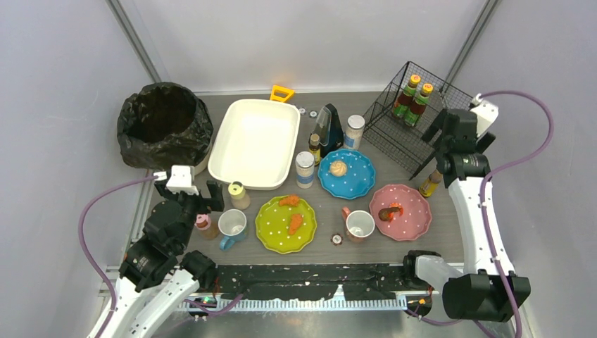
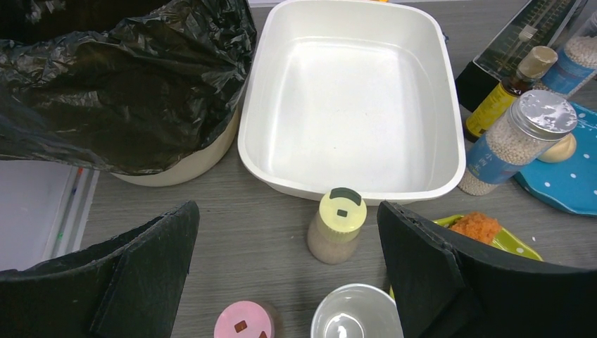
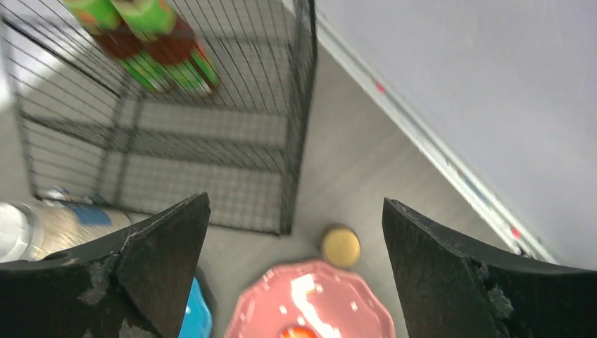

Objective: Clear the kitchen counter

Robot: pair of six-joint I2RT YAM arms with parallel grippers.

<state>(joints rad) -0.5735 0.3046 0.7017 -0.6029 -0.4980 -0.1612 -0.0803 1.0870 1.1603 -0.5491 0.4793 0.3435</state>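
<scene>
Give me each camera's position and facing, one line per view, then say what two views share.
Top external: above and behind, looking down on the kitchen counter; both arms show.
Left wrist: on the left arm, facing the white tub and yellow-lidded shaker; open fingers show.
Right wrist: on the right arm, facing wire rack and pink plate; open fingers show.
Shared: top external and left wrist both show the tub.

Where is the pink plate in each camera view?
Top external: the pink plate sits front right.
Left wrist: not in view.
Right wrist: the pink plate is at bottom centre.
Shared landmark: the blue plate, left of it in both, and at the left wrist view's right edge.
</scene>
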